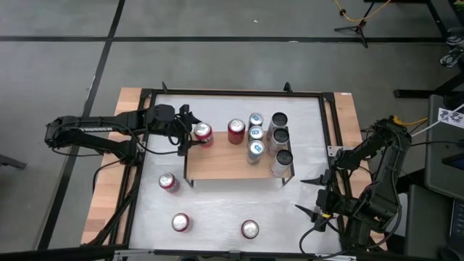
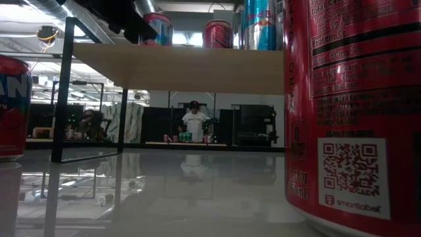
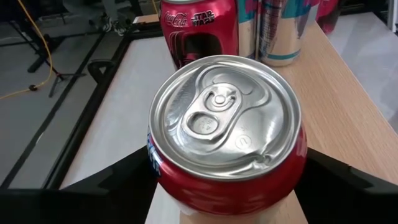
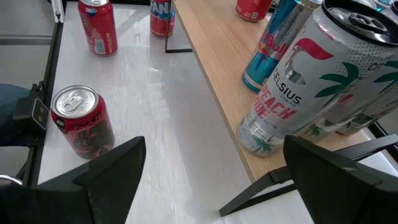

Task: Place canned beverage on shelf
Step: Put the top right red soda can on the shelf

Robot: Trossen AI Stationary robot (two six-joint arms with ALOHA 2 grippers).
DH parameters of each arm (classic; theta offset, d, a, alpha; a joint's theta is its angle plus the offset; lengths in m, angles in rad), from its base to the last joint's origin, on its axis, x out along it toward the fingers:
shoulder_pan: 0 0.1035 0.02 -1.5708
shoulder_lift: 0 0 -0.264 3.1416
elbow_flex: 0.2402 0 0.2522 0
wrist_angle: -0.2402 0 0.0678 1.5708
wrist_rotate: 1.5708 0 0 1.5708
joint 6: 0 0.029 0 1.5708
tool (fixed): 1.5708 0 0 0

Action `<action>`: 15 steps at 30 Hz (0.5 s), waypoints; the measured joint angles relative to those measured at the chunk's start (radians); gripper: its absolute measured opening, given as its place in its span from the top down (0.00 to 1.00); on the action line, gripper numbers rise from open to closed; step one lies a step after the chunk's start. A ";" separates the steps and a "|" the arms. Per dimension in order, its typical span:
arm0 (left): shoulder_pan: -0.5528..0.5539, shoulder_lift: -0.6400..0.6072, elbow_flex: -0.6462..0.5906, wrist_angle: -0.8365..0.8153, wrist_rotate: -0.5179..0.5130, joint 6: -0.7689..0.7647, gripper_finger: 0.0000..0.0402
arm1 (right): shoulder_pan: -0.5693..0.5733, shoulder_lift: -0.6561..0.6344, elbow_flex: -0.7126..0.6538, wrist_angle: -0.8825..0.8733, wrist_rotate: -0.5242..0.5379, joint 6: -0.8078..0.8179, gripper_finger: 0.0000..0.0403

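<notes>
- The left hand (image 1: pixel 190 135) is set around a red can (image 1: pixel 203 133) at the shelf (image 1: pixel 225 165) left end, fingers spread wide beside it; actual contact cannot be told
- Further cans (image 1: pixel 255 135) are crowded on the shelf beyond
- The right hand (image 1: pixel 313 194) is held wide open, empty, at the bench (image 1: pixel 217 217) right edge

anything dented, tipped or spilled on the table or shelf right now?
One oddity: the red can between the left gripper's fingers has a small dent in its top rim, seen in the left wrist view. It stands upright at the shelf's end. The other cans stand upright too; no spill shows.
</notes>
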 joint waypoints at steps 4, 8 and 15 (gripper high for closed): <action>0.000 0.000 0.000 -0.002 0.000 -0.001 0.20 | 0.000 0.000 0.000 0.000 0.000 0.000 0.08; 0.000 0.000 0.000 -0.002 0.000 -0.001 0.20 | 0.000 0.000 0.000 0.000 0.000 0.000 0.08; 0.000 0.000 0.000 -0.002 0.000 -0.001 0.20 | 0.000 0.000 0.000 0.000 0.000 0.000 0.08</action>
